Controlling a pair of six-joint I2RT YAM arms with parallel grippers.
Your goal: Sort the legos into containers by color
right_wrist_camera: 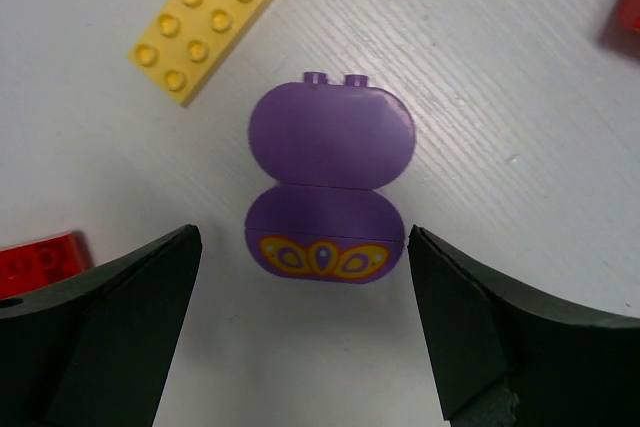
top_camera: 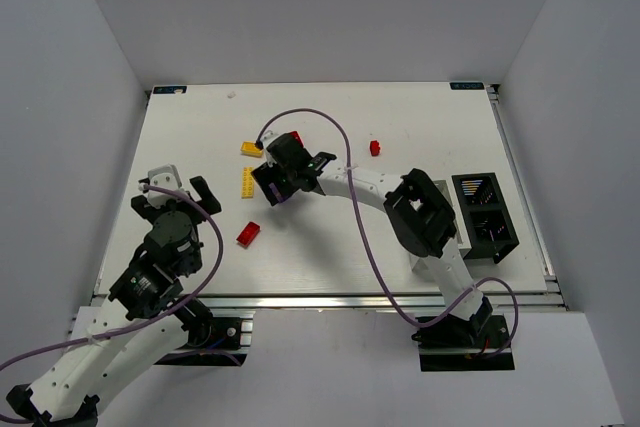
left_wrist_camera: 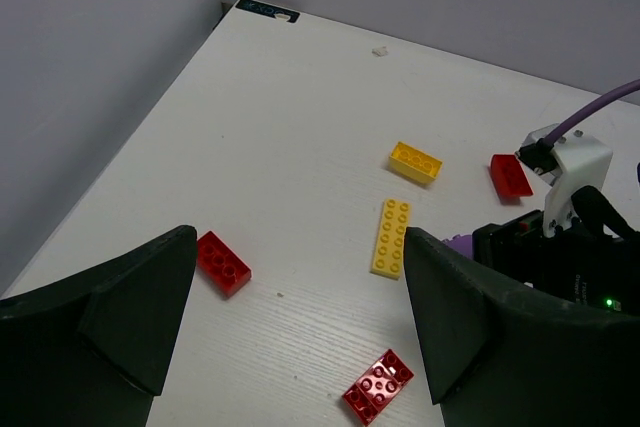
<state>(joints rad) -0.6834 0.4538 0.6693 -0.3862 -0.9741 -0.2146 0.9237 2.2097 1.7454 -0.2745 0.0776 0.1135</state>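
A white table (top_camera: pixel 420 117) stands inside plain grey walls. A long yellow brick (top_camera: pixel 247 182) lies flat on its left-centre part, and the rest is placed from it.

- **Purple piece:** A rounded purple piece (right_wrist_camera: pixel 330 192) lies flat just beside the long yellow brick. It sits between the fingers of the right gripper (right_wrist_camera: pixel 300 237), which are spread wide with bare table on both sides and touch nothing.
- **Other bricks:**
  - A short yellow brick (top_camera: pixel 251 148) lies near the long one's far end.
  - One red brick (top_camera: pixel 248 234) lies near its near end, toward the arm bases.
  - Another red brick (left_wrist_camera: pixel 222 263) lies off its left side.
  - A small red brick (top_camera: pixel 375 147) sits well to its right.
- **Containers:** The containers (top_camera: pixel 497 209) stand farther right again, by the table's right edge and well apart from the long yellow brick.
- **Left gripper:** The left gripper (top_camera: pixel 178 190) is left of the long yellow brick, with its fingers spread and nothing between them.
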